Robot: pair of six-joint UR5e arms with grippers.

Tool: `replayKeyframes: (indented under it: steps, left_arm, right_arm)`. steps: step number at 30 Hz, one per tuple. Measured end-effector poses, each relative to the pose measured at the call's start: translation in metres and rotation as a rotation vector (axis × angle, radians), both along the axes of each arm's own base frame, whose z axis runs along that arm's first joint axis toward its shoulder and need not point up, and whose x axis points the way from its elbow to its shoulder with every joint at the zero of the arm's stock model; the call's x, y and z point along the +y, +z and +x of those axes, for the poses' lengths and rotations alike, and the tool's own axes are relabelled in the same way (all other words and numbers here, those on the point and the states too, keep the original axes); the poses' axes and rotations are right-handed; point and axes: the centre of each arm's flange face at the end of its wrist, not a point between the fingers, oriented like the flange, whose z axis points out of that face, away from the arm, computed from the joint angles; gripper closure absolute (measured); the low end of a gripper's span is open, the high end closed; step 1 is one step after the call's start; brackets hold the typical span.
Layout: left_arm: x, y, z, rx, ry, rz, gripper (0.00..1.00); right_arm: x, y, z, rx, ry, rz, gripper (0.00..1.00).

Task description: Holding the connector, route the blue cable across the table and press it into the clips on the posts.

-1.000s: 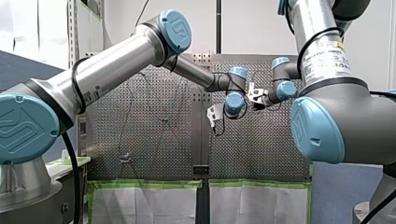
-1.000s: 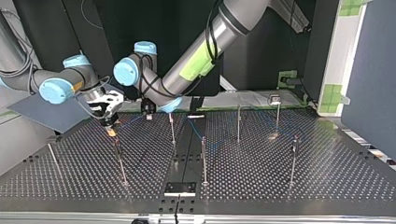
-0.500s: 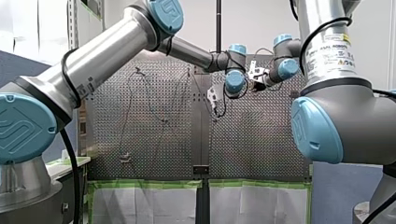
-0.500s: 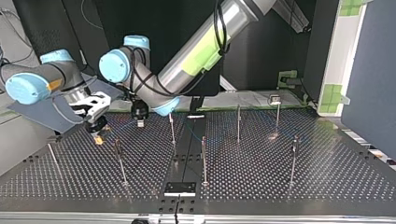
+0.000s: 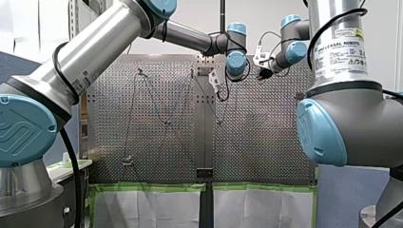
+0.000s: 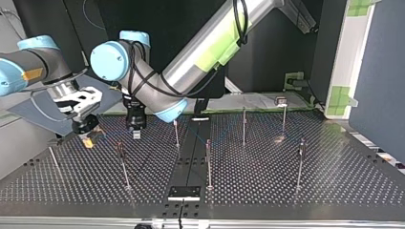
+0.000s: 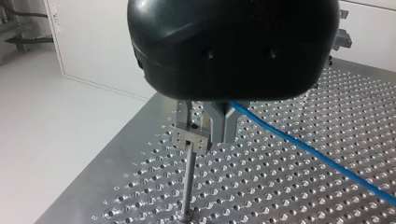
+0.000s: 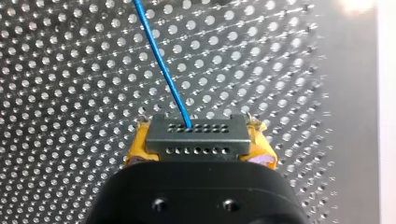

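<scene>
In the right wrist view, my right hand pinches a flat, dark grey rectangular connector between its yellow pads. The long axis of the connector lies across the hand, from one pad to the other. Two rows of small holes show on it. The thin blue cable comes out of the row farther from the hand and runs straight ahead, leaning to one side, over the silver perforated metal desk.

In the left wrist view, my left hand is black with two metal fingers. They stand together, so the hand is closed. The blue cable appears beside one finger, near its root, and goes away as a straight line, sloping down toward the desk. I cannot tell if it touches the finger. Just in front of the fingers stands a thin metal post with a small square clip on top. The cable passes beside this clip, apart from it. Beyond the desk edge I see a pale floor and white panels.

In the top view, my right hand hangs low over the desk at the view's left, with yellow at its tip. My left hand points down just beside it. Several posts stand upright across the desk. The background is dark.

In the front view, both hands are at the far middle of the desk, near each other. Green tape lines the near edge.
</scene>
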Motion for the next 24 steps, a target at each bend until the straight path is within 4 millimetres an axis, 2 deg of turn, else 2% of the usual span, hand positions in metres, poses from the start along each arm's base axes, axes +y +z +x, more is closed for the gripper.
replayKeyframes:
  steps: [8,13,16,24]
  left_arm:
    - [0.002,0.002,0.003,-0.009,0.002,-0.003,1.0]
    - [0.004,0.004,0.012,-0.029,-0.001,-0.011,1.0]
    - [0.004,0.006,0.018,-0.049,-0.015,-0.023,1.0]
    - [0.003,0.009,0.029,-0.089,-0.044,-0.045,1.0]
  right_arm:
    - [0.003,0.007,-0.008,-0.009,-0.016,-0.002,1.0]
    - [0.0,-0.001,-0.008,-0.005,-0.016,0.009,1.0]
    - [0.005,0.007,-0.005,-0.011,-0.011,0.0,1.0]
    - [0.005,0.007,-0.005,-0.012,-0.011,-0.001,1.0]
